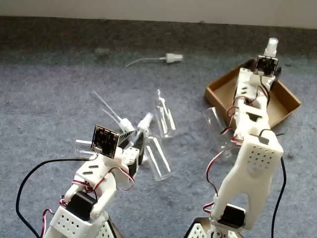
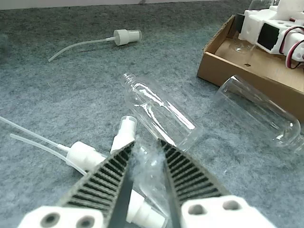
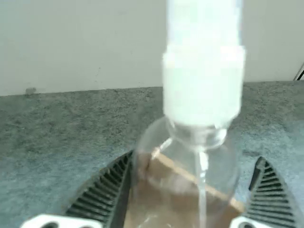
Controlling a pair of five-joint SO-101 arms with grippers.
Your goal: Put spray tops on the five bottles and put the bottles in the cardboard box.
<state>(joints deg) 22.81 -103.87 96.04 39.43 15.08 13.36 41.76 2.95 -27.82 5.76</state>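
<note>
Far up in the upper right of the high view, the right gripper (image 1: pixel 270 58) sits over the brown cardboard box (image 1: pixel 214 97). It is around an upright clear bottle (image 3: pixel 185 190). This bottle wears a white spray top (image 3: pixel 203 66), and a thin tube hangs down inside it. The gripper is wide open and does not clamp the bottle.

In the lower left of that view, the left gripper (image 2: pixel 146 145) is shut beside a second clear bottle (image 2: pixel 148 176). That bottle lies on the grey carpet (image 1: pixel 49 99) just left of the frame's centre. A white nozzle (image 2: pixel 124 133) lies right at the fingertips. Whether it is seated on that bottle cannot be told. Just beside it, to the left, lies a loose white sprayer (image 2: pixel 84 155), with two thin tubes trailing away toward the left edge.

An open-necked bottle (image 1: pixel 165 114), clear and without a top, lies on its side at the centre of the high view. It is just beyond the one beside the left gripper. Another bare bottle (image 1: pixel 218 129) lies on the carpet against the near left wall of the box, partly behind the right arm.

Near the top centre of the high view, well apart from everything else, lies one more pump top (image 1: pixel 173 58). It is white, and its long curved tube points left.
</note>
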